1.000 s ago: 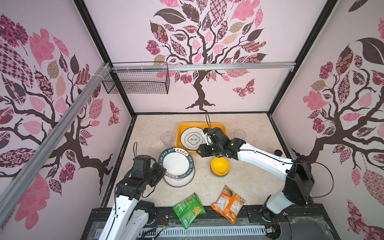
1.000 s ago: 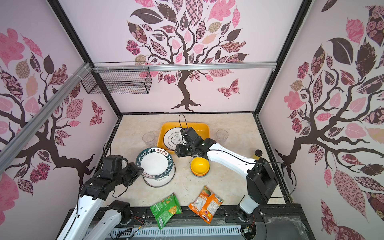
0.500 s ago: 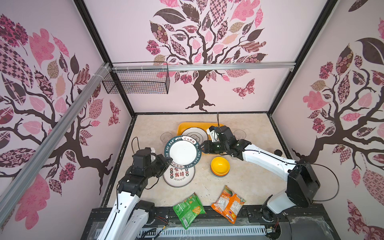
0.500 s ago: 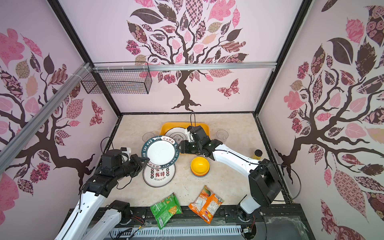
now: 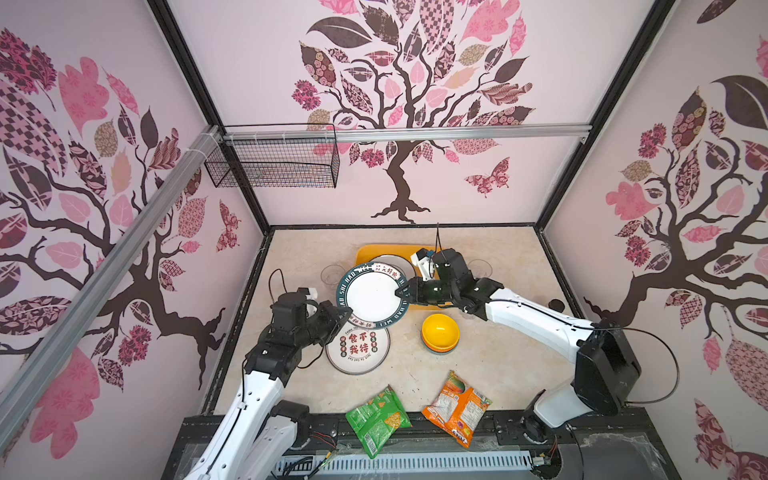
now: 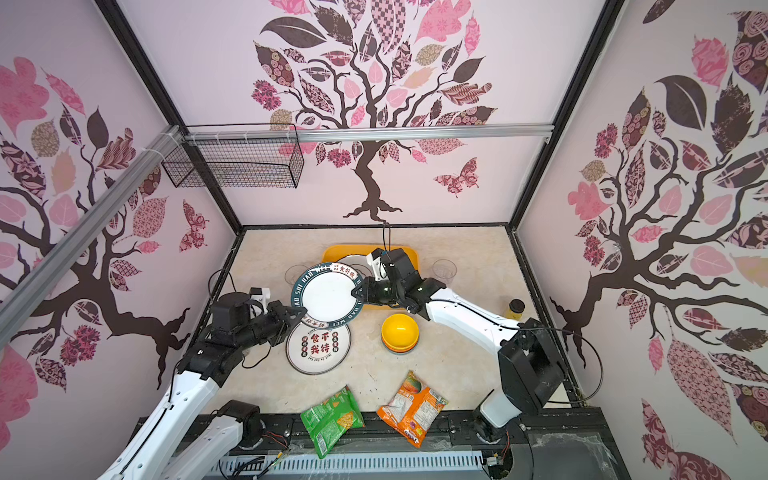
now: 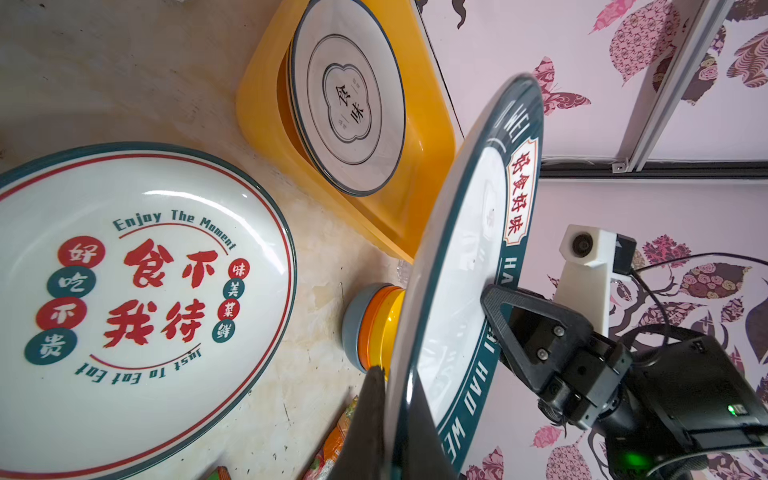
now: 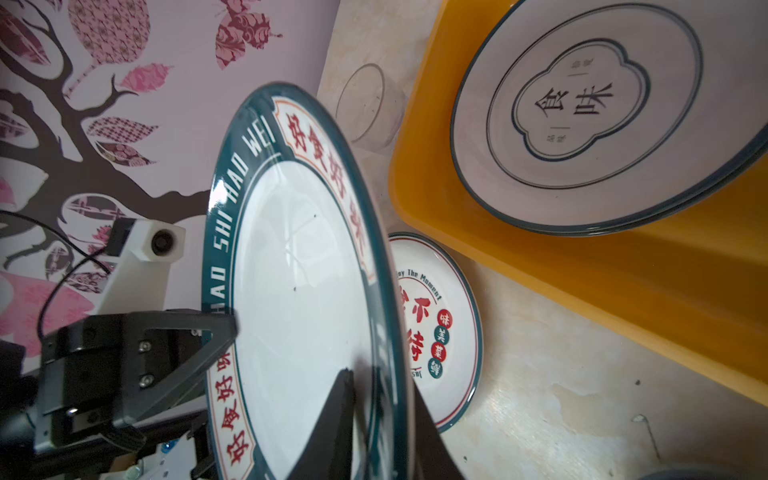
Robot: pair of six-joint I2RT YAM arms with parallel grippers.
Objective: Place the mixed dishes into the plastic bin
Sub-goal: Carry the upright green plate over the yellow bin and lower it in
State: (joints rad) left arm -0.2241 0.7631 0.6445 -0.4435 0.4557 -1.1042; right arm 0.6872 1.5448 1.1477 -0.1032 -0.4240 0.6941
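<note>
While the round white plate with a wide dark-teal rim and red characters hangs clear of the beige worktop near its middle, we see it gripped from one side. The left gripper pinches the rim facing the front-left corner. The right gripper has its fingers closing on the opposite rim, one over the face and one behind. We find the shallow yellow-orange plastic bin at the back edge, with a thin-rimmed white plate lying in it. Under the raised plate, a white plate with red and green lettering lies flat on the worktop. A stack of small yellow, orange and blue bowls sits near it toward the right edge. We note one clear plastic cup left of the bin and another right of it.
</note>
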